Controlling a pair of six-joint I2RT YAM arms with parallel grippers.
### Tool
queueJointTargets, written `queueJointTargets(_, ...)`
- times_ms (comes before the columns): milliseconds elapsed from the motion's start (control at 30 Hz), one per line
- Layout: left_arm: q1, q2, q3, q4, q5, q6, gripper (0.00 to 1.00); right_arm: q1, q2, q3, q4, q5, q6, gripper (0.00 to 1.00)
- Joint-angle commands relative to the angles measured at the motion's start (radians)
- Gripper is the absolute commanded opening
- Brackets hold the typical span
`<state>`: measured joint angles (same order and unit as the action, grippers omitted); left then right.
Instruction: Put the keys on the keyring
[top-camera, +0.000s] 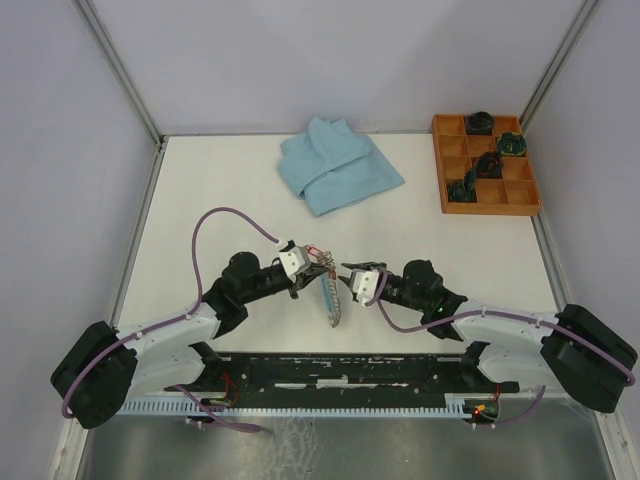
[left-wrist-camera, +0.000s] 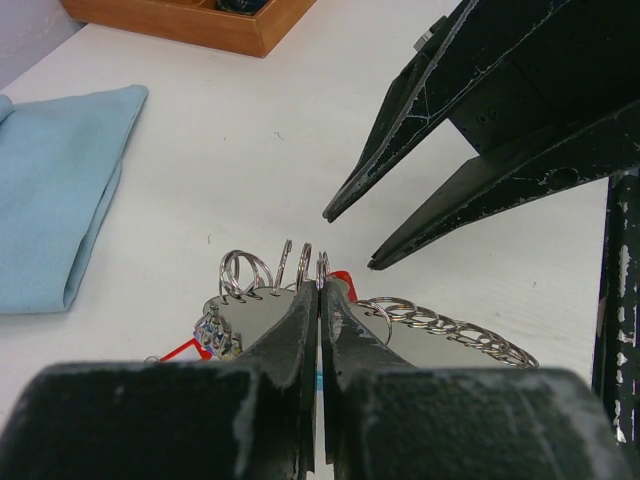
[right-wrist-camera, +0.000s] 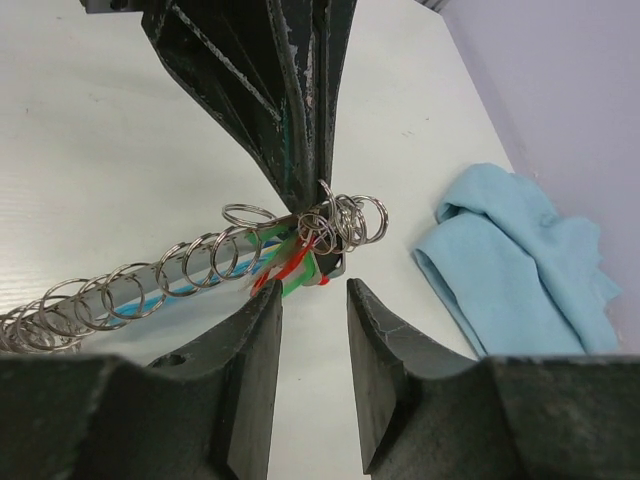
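Note:
The keyring (top-camera: 333, 300) is a grey strip edged with a coil of silver rings and marked with a light-blue line, lying between the two arms. My left gripper (top-camera: 312, 265) is shut on its upper end (left-wrist-camera: 321, 288). The coil runs off to the right in the left wrist view (left-wrist-camera: 450, 335). In the right wrist view the keyring (right-wrist-camera: 150, 285) hangs from the left fingers (right-wrist-camera: 300, 130), with a bunch of keys (right-wrist-camera: 300, 265) with red, green and dark tags at that end. My right gripper (right-wrist-camera: 312, 292) is open and empty, just below the keys, not touching them. It faces the left gripper (top-camera: 324, 268).
A folded light-blue cloth (top-camera: 335, 165) lies at the back centre and shows in both wrist views (left-wrist-camera: 50, 190) (right-wrist-camera: 520, 260). A wooden compartment tray (top-camera: 485, 205) with dark objects stands at the back right. Grey walls close the table's sides and back.

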<state>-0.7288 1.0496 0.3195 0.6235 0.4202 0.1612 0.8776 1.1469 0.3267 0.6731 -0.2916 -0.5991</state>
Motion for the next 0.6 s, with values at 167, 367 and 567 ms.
queueJointTargets(167,-0.001,-0.033,0.002,0.113,0.021,-0.022,0.03,-0.004,0.075,-0.009,0.191,-0.034,0.165,0.39)
queueJointTargets(367,-0.001,-0.030,-0.002,0.126,0.035,-0.022,0.03,-0.005,0.169,0.004,0.290,-0.029,0.216,0.38)
queueJointTargets(567,-0.001,-0.024,-0.004,0.135,0.043,-0.022,0.03,-0.005,0.229,0.016,0.357,-0.043,0.243,0.36)
